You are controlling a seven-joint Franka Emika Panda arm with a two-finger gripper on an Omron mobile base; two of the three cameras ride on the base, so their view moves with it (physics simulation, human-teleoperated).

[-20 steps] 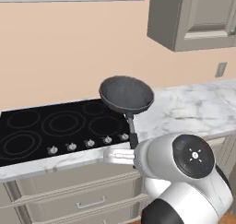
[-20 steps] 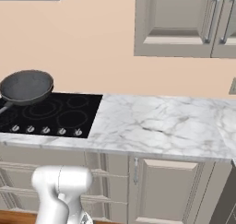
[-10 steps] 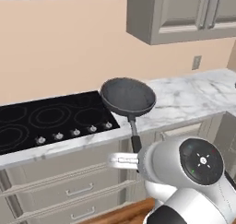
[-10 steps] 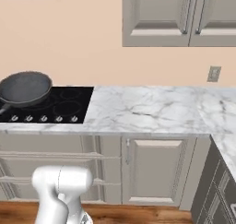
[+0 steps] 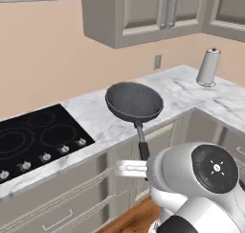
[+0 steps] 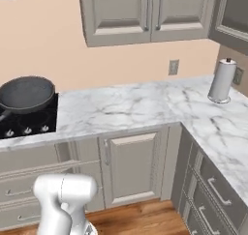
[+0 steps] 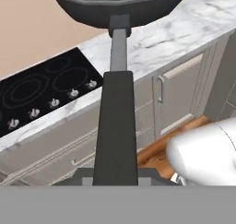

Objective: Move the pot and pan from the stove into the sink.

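Claw [image 7: 115, 179]: I grip the pan [image 5: 134, 101] by its handle | Pan: aloft over the bench [image 5: 103, 122] front edge, right of the stove [image 5: 33, 141] | Left: reach the sink, release.

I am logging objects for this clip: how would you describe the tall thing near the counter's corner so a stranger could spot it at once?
Follow the white marble counter rightward from the flat black glass cooktop, past the wall outlet, to where it turns the corner. There stands an upright white paper towel roll on a small round base, topped by a dark knob. It is the one object standing on that stretch of marble.
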